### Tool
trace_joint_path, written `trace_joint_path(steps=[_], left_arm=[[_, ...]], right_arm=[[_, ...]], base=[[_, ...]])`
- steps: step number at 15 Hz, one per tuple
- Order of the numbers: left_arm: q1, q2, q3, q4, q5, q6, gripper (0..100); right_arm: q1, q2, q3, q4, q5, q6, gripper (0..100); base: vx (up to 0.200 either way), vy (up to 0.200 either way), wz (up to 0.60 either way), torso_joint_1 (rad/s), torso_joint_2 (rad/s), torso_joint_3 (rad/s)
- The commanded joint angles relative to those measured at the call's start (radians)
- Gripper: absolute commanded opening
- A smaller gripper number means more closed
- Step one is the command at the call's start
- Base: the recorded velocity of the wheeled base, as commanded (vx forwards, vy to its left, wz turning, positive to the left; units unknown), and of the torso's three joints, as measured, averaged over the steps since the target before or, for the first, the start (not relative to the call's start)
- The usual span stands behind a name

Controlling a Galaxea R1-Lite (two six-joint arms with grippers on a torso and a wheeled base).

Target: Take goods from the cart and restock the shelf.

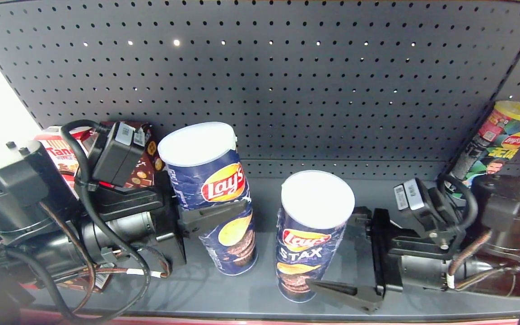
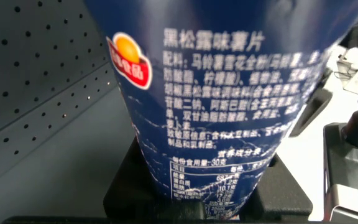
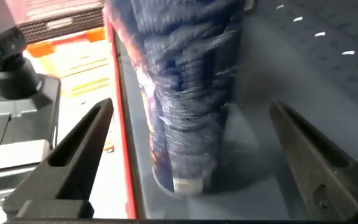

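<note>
The head view takes in both arms at a grey shelf (image 1: pixel 260 289) backed by a pegboard wall (image 1: pixel 287 90). The left gripper (image 1: pixel 221 210) is clamped across the middle of a dark blue chip can (image 1: pixel 217 180) with a white lid. The can leans over, and I cannot tell whether its base rests on the shelf. The left wrist view adds the back of this chip can (image 2: pixel 229 93), covered in small white print, with the pegboard wall (image 2: pixel 30 74) beside it.

Just beside it, the second can (image 1: pixel 312 225), the same blue with a white lid, stands on the shelf. The right gripper (image 1: pixel 330 248) has its fingers spread apart, one on either side of it. The right wrist view makes plain that both fingers (image 3: pixel 73 162) stand clear of the second can (image 3: pixel 185 93). It also shows the shelf's red front edge (image 3: pixel 120 124) and an orange crate (image 3: pixel 61 31) beyond it.

Behind the left arm sit a brown biscuit box (image 1: pixel 145 155) and a red-and-white box (image 1: pixel 57 151). At the far right stands a yellow-lidded can (image 1: pixel 501 135).
</note>
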Motion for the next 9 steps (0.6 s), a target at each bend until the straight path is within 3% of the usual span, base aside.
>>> trace_joint_path(steps=[1, 4, 7, 9], left_arm=[[0.0, 0.001, 0.0, 0.0, 0.0, 0.0, 0], [-0.001, 0.0, -0.002, 0.0, 0.002, 0.0, 0], [-0.006, -0.014, 0.004, 0.0, 0.005, 0.0, 0], [-0.006, -0.014, 0.006, 0.0, 0.01, 0.005, 0]], right_arm=[[-0.004, -0.231, 0.112, 0.015, -0.064, 0.004, 100], [-0.026, -0.358, 0.184, 0.051, -0.142, 0.006, 100], [-0.047, -0.608, 0.239, 0.229, -0.245, 0.008, 100], [-0.043, -0.805, 0.27, 0.456, -0.387, 0.011, 100]], base=[[0.0, 0.0, 0.0, 0.0, 0.0, 0.0], [0.0, 0.0, 0.0, 0.0, 0.0, 0.0], [0.0, 0.0, 0.0, 0.0, 0.0, 0.0], [0.0, 0.0, 0.0, 0.0, 0.0, 0.0]])
